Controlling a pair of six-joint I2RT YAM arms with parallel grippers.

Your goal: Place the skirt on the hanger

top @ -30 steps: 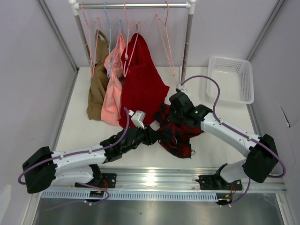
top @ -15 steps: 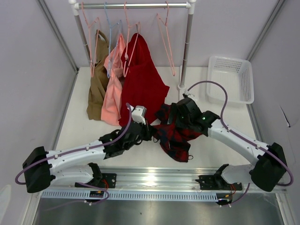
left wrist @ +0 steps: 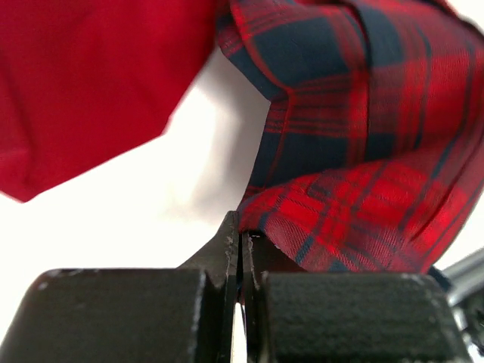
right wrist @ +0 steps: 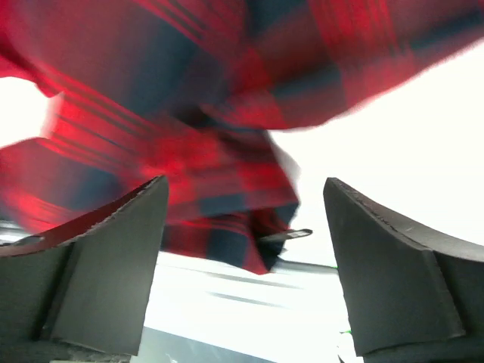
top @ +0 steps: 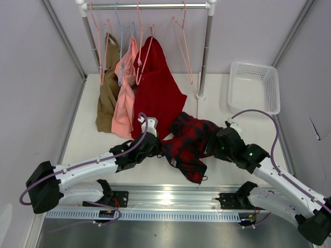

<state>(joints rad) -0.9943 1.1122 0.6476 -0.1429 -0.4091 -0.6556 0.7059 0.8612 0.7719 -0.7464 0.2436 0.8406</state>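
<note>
At the front of the white desk [top: 88, 129] lies the red and dark plaid cloth skirt [top: 189, 142]. The left gripper [top: 158, 146] has just pinched shut on its edge; the right gripper [top: 212, 143] has let go, wide open, so one arm holds it. A thin pink wire hanger [top: 182, 50] waits far back, bare desk between

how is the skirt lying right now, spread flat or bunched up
Bunched up: the skirt lies in a crumpled heap of overlapping folds on the table, not spread flat.
</note>
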